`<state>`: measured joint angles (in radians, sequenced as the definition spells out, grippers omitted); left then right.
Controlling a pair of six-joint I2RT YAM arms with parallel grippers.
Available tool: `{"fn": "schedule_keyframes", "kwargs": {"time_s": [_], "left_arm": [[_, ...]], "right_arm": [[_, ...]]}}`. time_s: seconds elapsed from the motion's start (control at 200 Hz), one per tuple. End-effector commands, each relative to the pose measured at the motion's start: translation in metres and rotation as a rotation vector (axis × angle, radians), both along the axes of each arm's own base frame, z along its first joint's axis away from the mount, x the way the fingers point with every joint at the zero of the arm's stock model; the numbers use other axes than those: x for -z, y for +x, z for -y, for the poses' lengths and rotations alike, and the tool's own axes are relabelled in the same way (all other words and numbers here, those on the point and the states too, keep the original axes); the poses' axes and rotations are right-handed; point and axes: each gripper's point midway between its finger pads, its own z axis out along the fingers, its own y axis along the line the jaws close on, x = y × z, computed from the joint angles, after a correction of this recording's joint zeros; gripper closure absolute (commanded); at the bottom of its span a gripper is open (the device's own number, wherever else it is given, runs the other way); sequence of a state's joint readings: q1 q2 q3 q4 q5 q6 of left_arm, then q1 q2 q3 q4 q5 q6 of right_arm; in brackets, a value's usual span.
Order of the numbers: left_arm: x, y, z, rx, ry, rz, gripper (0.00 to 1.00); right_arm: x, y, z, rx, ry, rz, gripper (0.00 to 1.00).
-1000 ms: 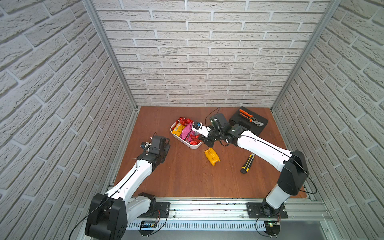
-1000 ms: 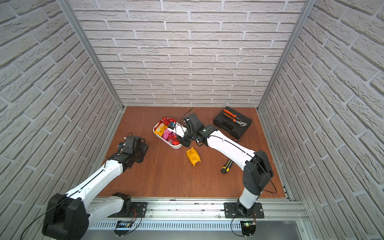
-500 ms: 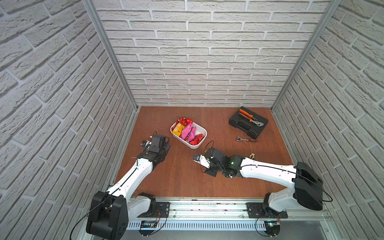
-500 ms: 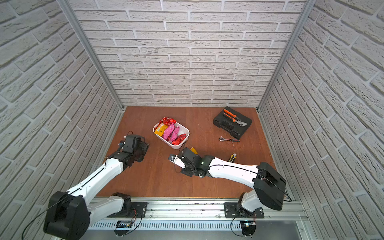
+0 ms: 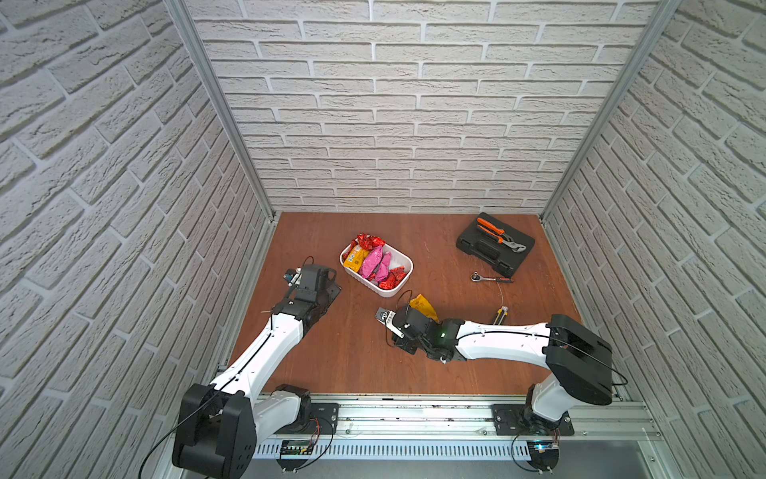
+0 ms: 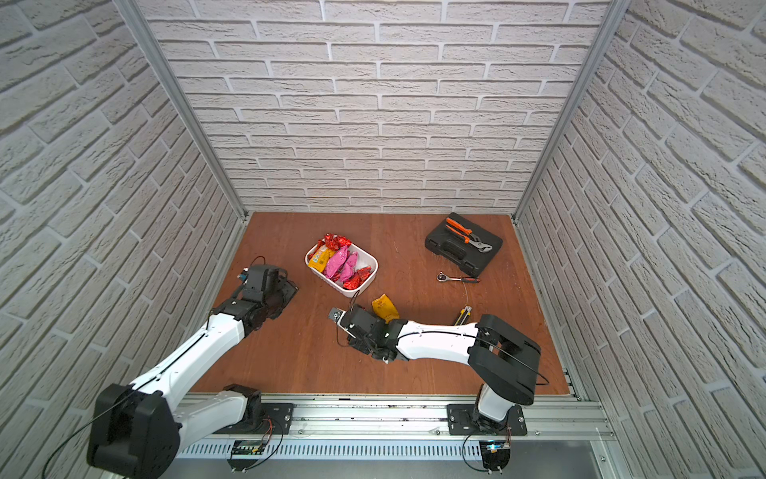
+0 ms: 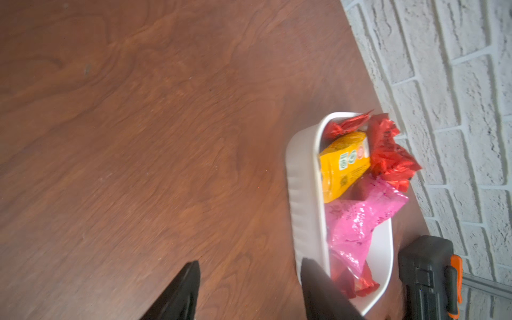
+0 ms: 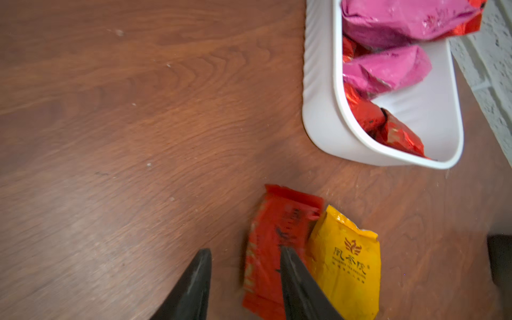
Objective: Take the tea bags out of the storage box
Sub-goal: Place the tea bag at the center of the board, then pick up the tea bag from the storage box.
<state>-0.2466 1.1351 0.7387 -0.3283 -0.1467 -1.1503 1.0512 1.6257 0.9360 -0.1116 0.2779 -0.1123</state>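
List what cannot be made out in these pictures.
- Loose red foil sachet: blurred in the right wrist view, partly behind the right gripper; hidden under the right arm in both top views.
- Yellow-black utility knife: mostly covered by that arm.
- White plastic box: pink foil sachets hide what lies beneath.

My left arm (image 5: 265, 352) stretches forward from its base, elbow low, and my left gripper (image 7: 249, 261) points ahead with its 2 fingers spread wide, nothing between them. My right arm (image 5: 497, 340) folds inward, forearm lying low toward the middle; my right gripper (image 8: 246, 249) has its 2 fingers parted, empty too.
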Motion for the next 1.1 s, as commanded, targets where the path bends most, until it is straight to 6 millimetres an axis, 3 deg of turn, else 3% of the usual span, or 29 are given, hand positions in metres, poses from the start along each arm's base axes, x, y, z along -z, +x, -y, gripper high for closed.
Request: {"fn": "schedule_keyframes", "kwargs": {"time_s": [0.0,0.085,0.145,0.235,0.345,0.5,0.72,0.89,1.095], "left_arm": [[-0.028,0.022,0.010,0.224,0.169,0.068,0.35],[-0.038,0.036,0.029,0.421,0.256,0.078,0.32],[-0.041,0.042,0.044,0.562,0.337,0.060,0.27],[-0.036,0.048,0.065,0.748,0.476,-0.011,0.24],[-0.021,0.054,0.078,0.908,0.676,-0.135,0.19],[0.004,0.065,0.082,1.011,0.852,-0.291,0.15],[0.014,0.089,0.088,1.013,0.919,-0.335,0.14],[0.018,0.103,0.101,1.031,0.899,-0.313,0.21],[0.016,0.113,0.127,1.070,0.853,-0.239,0.25]], "right_arm": [[-0.042,-0.020,-0.023,-0.119,0.156,-0.047,0.46],[-0.062,-0.021,-0.025,-0.121,0.216,-0.102,0.46],[-0.079,-0.011,-0.023,-0.077,0.286,-0.141,0.46],[-0.103,0.015,-0.013,0.048,0.411,-0.186,0.46],[-0.118,0.048,0.010,0.224,0.538,-0.254,0.48],[-0.111,0.078,0.053,0.468,0.594,-0.302,0.49],[-0.104,0.086,0.097,0.619,0.679,-0.286,0.48],[-0.106,0.086,0.113,0.644,0.684,-0.255,0.48],[-0.106,0.086,0.119,0.648,0.685,-0.251,0.48]]}}
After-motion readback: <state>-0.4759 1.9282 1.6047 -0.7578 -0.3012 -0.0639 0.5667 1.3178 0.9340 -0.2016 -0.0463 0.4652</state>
